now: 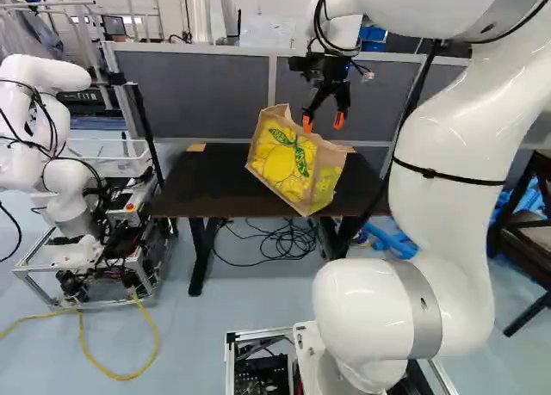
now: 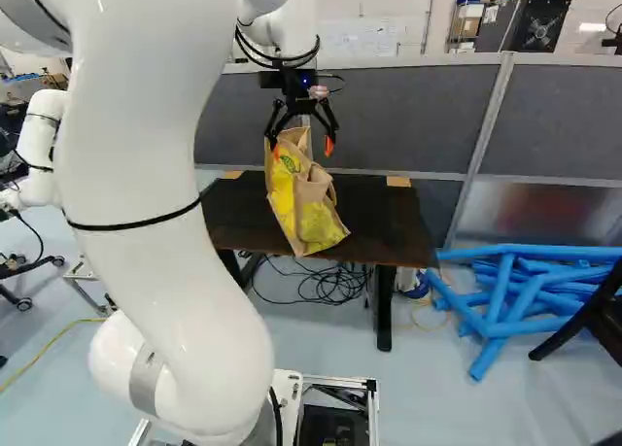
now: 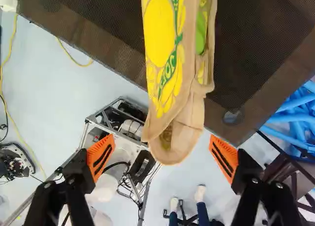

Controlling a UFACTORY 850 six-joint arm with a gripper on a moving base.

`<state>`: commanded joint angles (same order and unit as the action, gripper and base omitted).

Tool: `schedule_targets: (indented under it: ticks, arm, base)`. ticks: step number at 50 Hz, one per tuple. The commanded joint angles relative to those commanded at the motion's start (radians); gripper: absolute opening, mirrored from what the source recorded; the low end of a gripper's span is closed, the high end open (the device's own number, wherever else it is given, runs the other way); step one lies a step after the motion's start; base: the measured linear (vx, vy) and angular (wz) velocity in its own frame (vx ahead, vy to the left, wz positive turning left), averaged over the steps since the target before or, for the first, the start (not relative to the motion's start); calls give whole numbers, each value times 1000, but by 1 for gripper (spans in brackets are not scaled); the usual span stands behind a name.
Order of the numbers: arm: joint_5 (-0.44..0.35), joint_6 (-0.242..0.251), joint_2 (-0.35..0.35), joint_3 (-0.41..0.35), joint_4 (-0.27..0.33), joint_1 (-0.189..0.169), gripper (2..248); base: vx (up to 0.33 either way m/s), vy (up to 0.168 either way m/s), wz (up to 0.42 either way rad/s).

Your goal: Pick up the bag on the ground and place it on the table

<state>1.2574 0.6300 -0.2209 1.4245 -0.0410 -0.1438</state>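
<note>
Your bag (image 1: pixel 284 164) leans at the table's (image 1: pixel 202 184) front edge, right below the open hand (image 3: pixel 162 156).
Its near end lies between your spread fingers, with a gap on each side; its long axis runs away from you, in over the tabletop. Its base probably bears on the table, though you can't quite tell; check that before backing off along that axis.

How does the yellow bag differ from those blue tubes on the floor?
Colour: the bag is tan with yellow and green print; the blue tubes look plain.
Shape: the bag is one boxy thing; the blue tubes are several, long and thin.
Pose: the bag tilts at the table, below the hand; the blue tubes lie crossed in a heap.
</note>
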Motion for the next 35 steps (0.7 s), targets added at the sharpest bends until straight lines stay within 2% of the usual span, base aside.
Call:
schedule_targets:
  ticks: [35]
  arm:
    - [0, 0, 0, 0, 0, 0, 247]
  base:
    - [-213, 0, 13]
